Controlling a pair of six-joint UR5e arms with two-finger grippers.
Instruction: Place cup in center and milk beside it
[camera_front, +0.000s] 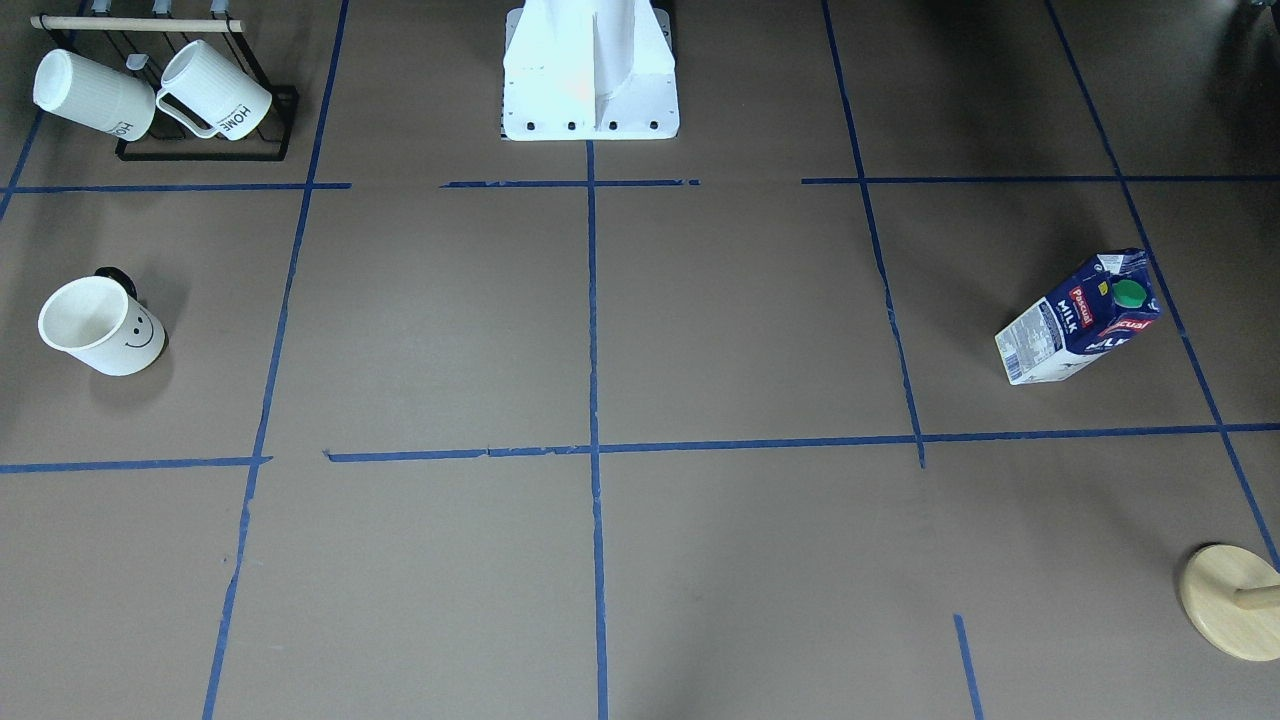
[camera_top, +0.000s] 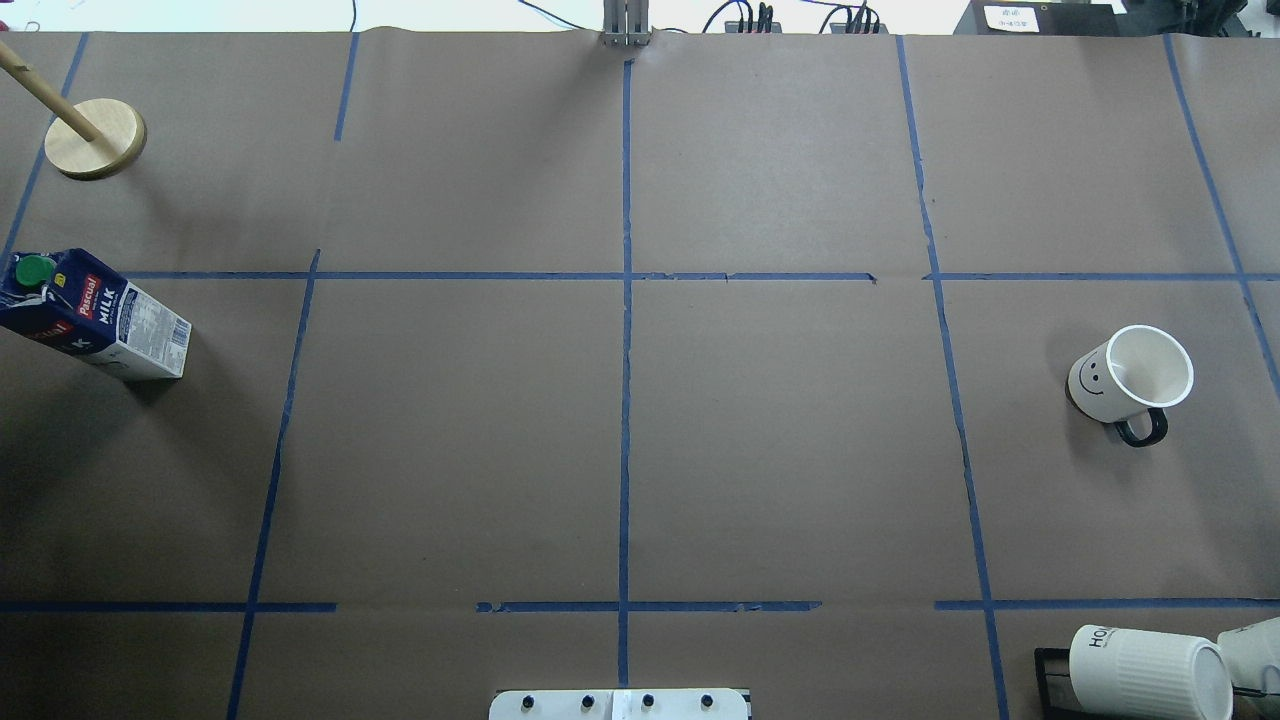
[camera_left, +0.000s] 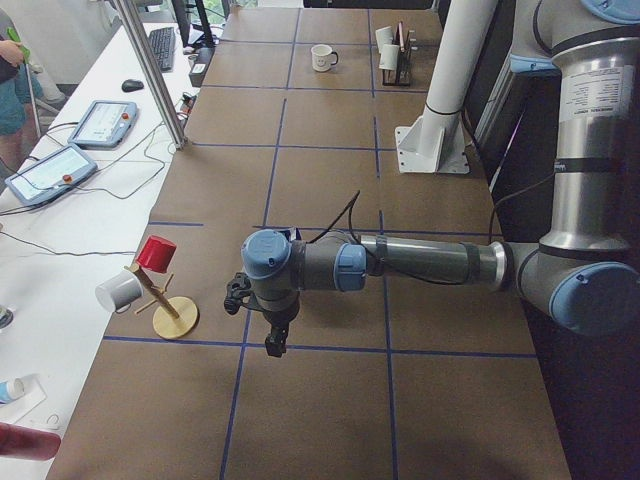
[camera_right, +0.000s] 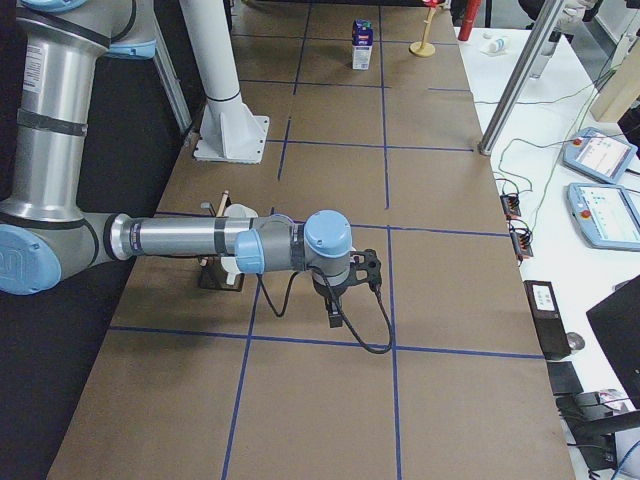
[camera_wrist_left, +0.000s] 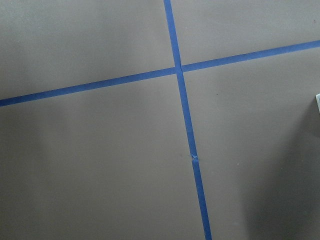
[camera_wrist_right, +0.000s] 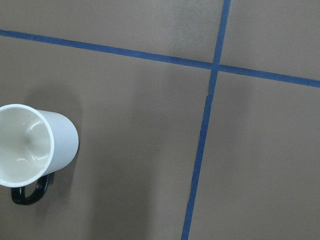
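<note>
Cup (camera_front: 103, 327) upright, empty; milk (camera_front: 1080, 318) capped, contents hidden; left gripper (camera_left: 272, 345), right gripper (camera_right: 335, 320): empty.

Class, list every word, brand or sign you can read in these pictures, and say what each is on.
"Pascual": red label on the milk carton.
"MILK": white letters on the same carton.
"HOME": on both ribbed mugs.
Smiley face, no words: on the cup.
Carton's side panel print: too small to read.
</note>
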